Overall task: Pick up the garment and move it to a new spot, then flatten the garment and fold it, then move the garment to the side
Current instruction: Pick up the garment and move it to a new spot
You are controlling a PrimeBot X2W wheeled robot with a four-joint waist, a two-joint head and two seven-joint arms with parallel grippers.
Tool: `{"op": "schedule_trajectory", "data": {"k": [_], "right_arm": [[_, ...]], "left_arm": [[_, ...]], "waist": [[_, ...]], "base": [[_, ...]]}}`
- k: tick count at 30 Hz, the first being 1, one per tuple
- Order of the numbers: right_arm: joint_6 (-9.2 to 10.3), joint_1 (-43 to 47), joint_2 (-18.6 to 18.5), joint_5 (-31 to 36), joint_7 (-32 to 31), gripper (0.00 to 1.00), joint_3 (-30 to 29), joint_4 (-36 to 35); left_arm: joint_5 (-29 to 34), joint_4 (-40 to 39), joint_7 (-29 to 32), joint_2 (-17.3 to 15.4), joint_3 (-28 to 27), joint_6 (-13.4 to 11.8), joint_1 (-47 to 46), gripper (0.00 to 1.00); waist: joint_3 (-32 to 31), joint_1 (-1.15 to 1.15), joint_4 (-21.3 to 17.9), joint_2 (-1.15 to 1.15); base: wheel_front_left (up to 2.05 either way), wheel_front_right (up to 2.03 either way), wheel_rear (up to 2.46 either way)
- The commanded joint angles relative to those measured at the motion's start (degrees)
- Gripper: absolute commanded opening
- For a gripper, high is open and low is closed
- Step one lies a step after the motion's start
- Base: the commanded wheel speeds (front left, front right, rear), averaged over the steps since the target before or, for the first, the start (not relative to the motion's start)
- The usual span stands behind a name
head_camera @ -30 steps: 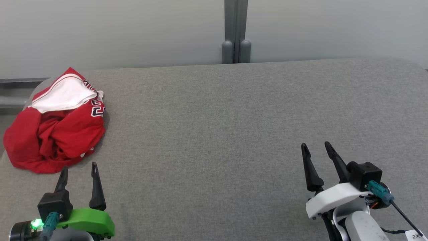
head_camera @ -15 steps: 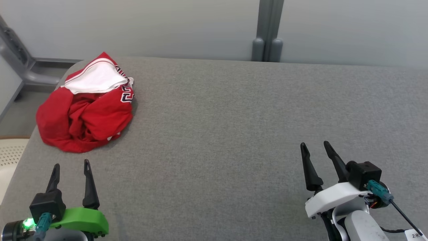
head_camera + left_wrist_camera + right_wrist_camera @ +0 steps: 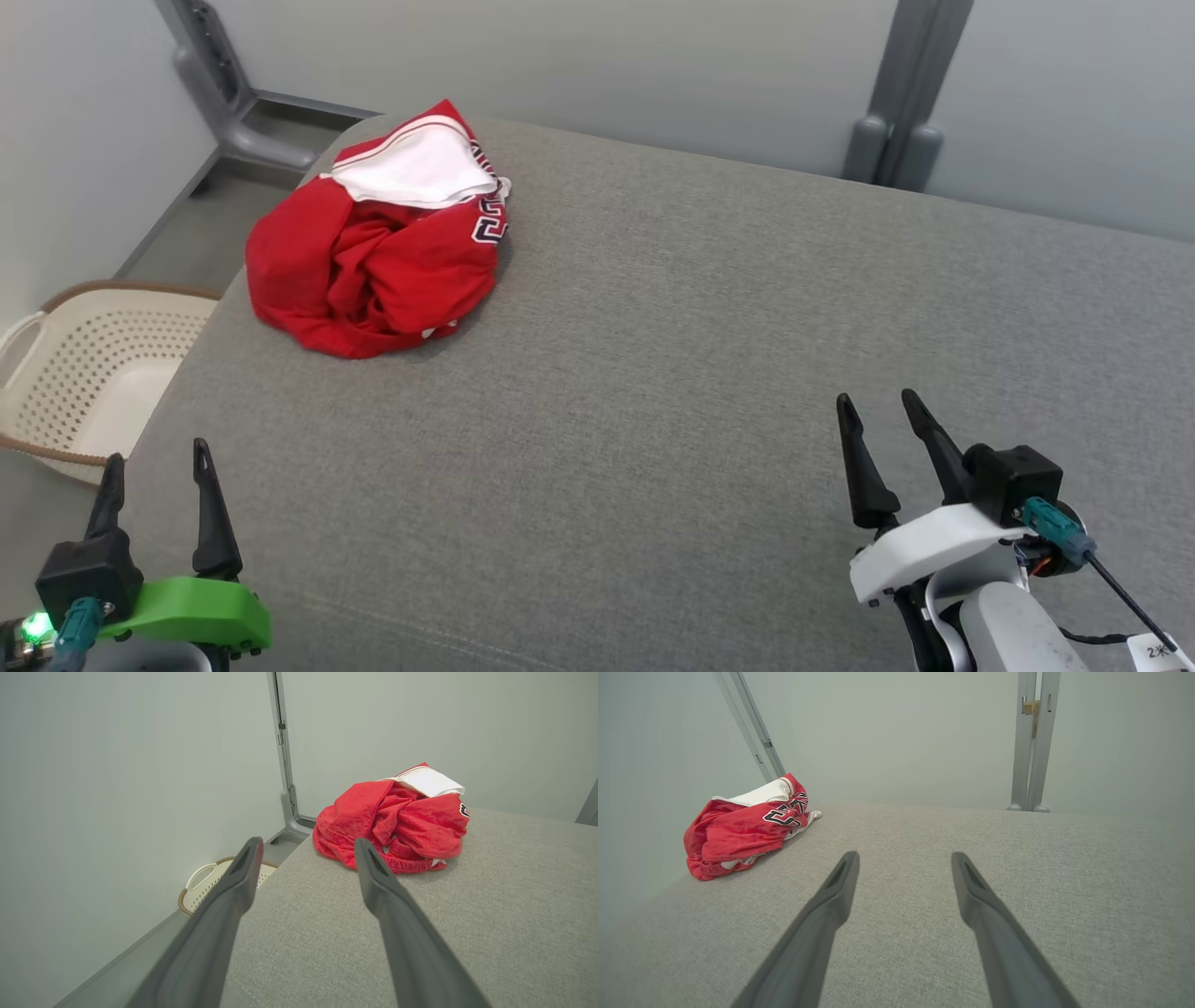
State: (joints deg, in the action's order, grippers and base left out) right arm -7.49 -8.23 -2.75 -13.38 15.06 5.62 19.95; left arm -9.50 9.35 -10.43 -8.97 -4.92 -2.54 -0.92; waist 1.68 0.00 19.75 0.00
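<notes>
Grey cushion (image 3: 653, 373), red garment (image 3: 373, 271) well beyond left fingers (image 3: 213, 532)

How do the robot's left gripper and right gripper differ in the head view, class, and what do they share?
The left gripper has a green mount; the right gripper a white mount. The left gripper hangs at the left edge of the grey table, by the basket; the right gripper over its right side. The left gripper is nearer the red garment than the right gripper. Shared: both open, empty, with two dark fingers.

One garment (image 3: 373, 252); one basket (image 3: 75, 373)
</notes>
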Motion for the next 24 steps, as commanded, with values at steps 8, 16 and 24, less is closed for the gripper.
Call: {"op": "schedule_trajectory", "data": {"k": [8,16,24], "right_arm": [[0.0,-0.47,-0.24,0.27,0.18,1.0,0.61,0.27],[0.0,-0.55,-0.24,0.57,0.18,1.0,1.18,0.61],[0.0,-1.32,-0.25,0.28,0.18,1.0,1.66,0.88]], "left_arm": [[-0.86,-0.51,-0.41,-0.63,-0.64,-0.72,0.97,1.0],[-1.55,-1.01,-0.83,-0.98,-1.18,-1.44,1.59,1.0],[-2.5,-1.14,-1.04,-1.6,-1.65,-1.35,0.43,1.0]], "waist": [[0.34,0.0,6.58,0.0],[0.62,0.0,7.77,0.0],[1.54,0.0,6.4,0.0]], "base": [[0.0,0.0,0.0],[0.0,0.0,0.0],[0.0,0.0,0.0]]}}
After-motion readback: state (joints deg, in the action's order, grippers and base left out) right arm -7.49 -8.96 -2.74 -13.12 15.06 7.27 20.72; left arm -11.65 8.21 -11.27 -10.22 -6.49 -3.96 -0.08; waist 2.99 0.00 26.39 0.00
